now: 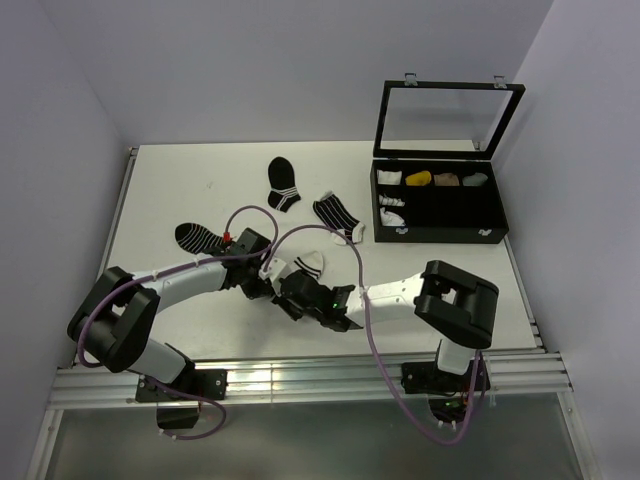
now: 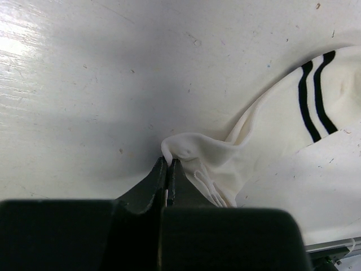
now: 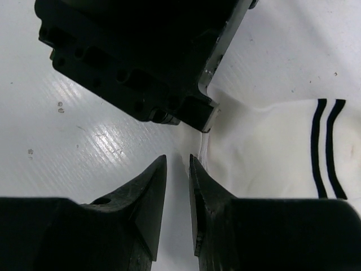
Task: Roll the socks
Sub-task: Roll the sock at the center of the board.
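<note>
The mostly white sock (image 1: 312,265) (image 2: 282,141) (image 3: 271,147), with two black stripes at its cuff, lies at the table's near middle. My left gripper (image 1: 278,272) (image 2: 168,161) is shut on a bunched edge of it. My right gripper (image 1: 287,292) (image 3: 177,161) stands open just a little beside that same edge, with bare table between its fingers; its right finger (image 3: 203,186) lies against the sock's border. The left gripper's black body fills the top of the right wrist view. The black sock with white stripes and a white toe (image 1: 338,214) lies further back, apart from both grippers.
Two other dark socks lie on the table: one with white bands (image 1: 283,183) at the back, one thinly striped (image 1: 200,237) at the left. An open black compartment box (image 1: 440,205) holding rolled socks stands at the back right, its lid raised.
</note>
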`<state>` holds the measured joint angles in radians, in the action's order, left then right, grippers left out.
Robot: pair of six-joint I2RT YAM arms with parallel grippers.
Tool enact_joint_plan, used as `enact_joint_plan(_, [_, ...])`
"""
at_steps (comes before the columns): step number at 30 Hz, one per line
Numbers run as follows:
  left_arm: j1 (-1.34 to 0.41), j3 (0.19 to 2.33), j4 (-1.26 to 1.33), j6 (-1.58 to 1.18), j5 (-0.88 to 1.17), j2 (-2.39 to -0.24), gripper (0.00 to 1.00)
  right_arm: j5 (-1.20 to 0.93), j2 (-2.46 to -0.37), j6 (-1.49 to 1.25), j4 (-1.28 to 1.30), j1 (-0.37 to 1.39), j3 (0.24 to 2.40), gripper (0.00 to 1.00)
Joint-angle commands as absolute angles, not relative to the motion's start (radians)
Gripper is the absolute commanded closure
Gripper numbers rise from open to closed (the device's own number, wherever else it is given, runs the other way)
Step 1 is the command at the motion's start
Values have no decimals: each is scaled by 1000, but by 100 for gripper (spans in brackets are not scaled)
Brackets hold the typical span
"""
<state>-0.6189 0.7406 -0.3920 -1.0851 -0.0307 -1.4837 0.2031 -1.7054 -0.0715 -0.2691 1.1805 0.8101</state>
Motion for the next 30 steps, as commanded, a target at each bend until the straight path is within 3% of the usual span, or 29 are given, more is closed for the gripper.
enact_joint_plan(1, [-624, 765, -414, -1068, -18, -1476, 100, 227, -1733, -52, -287, 1189, 864, 70])
enact_joint_plan(14, [-624, 762, -416, -1065, -9, -1465, 100, 304, -1819, -58, -302, 1186, 865, 61])
enact_joint_plan(30, [-623, 769, -434, -1046, -9, -1443, 100, 305, -1862, -54, -264, 1172, 873, 59])
